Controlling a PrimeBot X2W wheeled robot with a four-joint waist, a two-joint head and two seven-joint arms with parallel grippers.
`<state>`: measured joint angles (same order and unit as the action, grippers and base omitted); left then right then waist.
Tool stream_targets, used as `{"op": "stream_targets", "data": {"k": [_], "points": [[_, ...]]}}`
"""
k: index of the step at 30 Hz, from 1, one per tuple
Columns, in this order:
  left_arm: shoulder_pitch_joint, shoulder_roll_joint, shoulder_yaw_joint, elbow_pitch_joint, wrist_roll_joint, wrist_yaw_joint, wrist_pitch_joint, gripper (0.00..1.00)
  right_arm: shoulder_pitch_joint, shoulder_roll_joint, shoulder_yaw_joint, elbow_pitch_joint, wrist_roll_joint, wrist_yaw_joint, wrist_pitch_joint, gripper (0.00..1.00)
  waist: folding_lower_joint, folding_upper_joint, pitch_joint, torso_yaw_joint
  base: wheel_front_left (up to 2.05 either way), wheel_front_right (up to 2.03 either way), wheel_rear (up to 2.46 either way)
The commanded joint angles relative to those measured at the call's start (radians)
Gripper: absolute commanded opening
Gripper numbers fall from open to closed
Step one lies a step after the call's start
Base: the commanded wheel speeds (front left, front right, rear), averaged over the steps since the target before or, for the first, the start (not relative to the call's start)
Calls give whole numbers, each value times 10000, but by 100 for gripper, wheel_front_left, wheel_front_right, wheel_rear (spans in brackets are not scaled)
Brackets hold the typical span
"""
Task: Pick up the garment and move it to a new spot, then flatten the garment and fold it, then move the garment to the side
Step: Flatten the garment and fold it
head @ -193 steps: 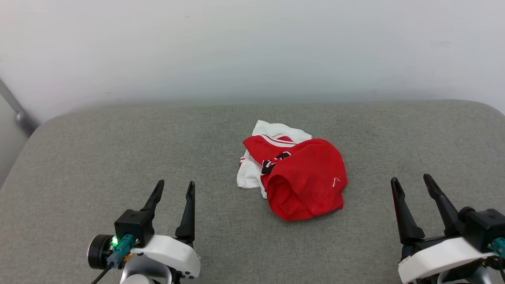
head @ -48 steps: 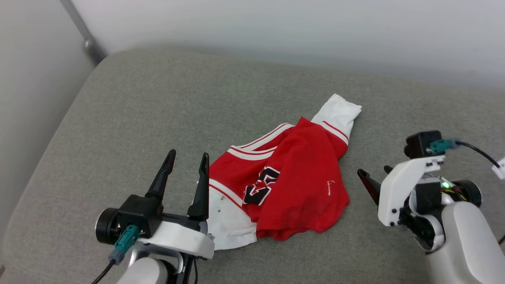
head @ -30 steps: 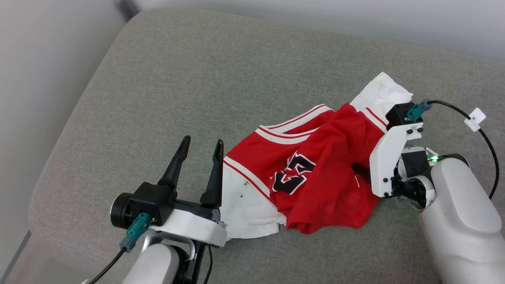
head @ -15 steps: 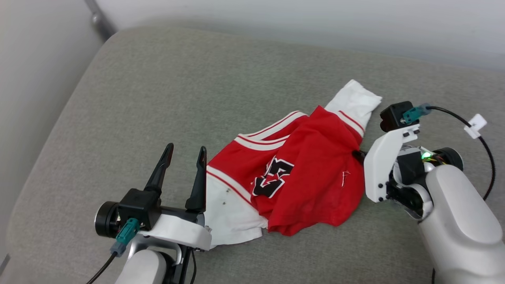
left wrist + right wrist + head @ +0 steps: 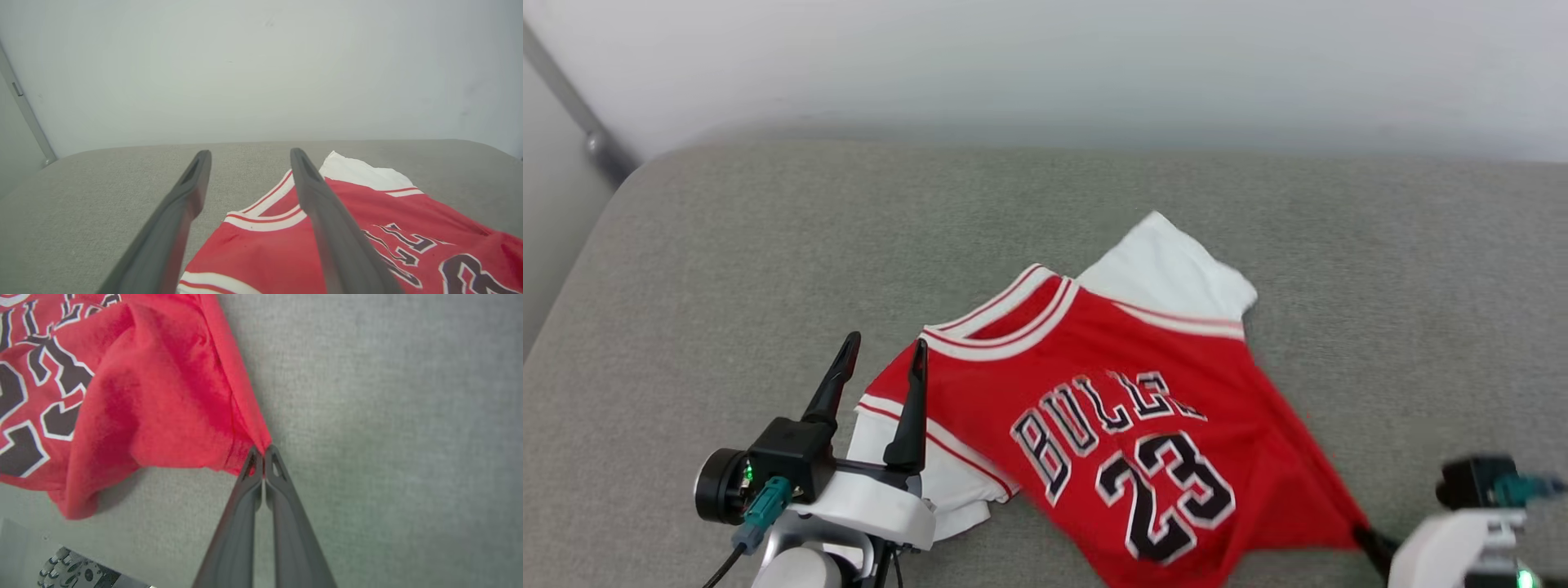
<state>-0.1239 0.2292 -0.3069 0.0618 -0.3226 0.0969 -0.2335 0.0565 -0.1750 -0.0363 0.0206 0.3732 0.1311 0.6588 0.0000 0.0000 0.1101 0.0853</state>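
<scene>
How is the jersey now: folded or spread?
Mostly spread, unfolded: the garment lies front up on the grey cushion, BULLS and 23 readable. One hem corner is bunched, pinched by the shut right end effector.

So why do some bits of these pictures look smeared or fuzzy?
Head view: the right tool is motion-smeared, the lettering on the red jersey T-shirt slightly soft. Left wrist view: the left tool, near the lens, looks fuzzy. Right wrist view: clearer, soft shadow under the shirt on the grey fabric cushion.
</scene>
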Motion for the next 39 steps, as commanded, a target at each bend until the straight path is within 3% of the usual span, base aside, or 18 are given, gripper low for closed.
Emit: {"op": "stream_targets", "data": {"k": [1,7,8,9,10,20,25,32,39], "points": [[135,92,48,-88,-38,19,55,100,709,367,-353,-464,-173,-7,151,0,0,0,-100,-194,0,0,0],[329,261,112,-243,-88,117,191,100,2600,1121,-1019,-1642,-142,-7,618,0,0,0,-161,-362,0,0,0],[385,273,119,-256,-110,139,238,100,2768,1159,-1065,-1740,-188,-7,558,12,0,0,-181,-395,0,0,0],[428,290,129,-270,-123,157,252,100,2894,1196,-1067,-1798,-275,-7,493,78,0,0,-209,-423,0,0,0],[467,311,137,-272,-150,182,276,100,2950,1232,-1089,-1792,-175,-7,392,100,0,0,-244,-455,0,0,0],[910,386,114,-324,-246,339,503,100,1759,1254,-2010,-1269,-511,-7,-3217,100,0,0,-887,-493,0,0,0],[992,354,142,-439,-325,481,590,100,671,1254,-2163,-419,-855,-7,-4135,100,0,0,-979,-407,0,0,0],[737,339,133,-657,-311,547,553,100,-1743,589,-1867,1352,-484,-7,-3668,100,0,0,-385,-61,0,0,0],[-86,148,57,-699,-259,443,305,100,-4630,-494,-1154,3081,93,-7,-1454,100,0,0,969,725,0,0,0]]}}
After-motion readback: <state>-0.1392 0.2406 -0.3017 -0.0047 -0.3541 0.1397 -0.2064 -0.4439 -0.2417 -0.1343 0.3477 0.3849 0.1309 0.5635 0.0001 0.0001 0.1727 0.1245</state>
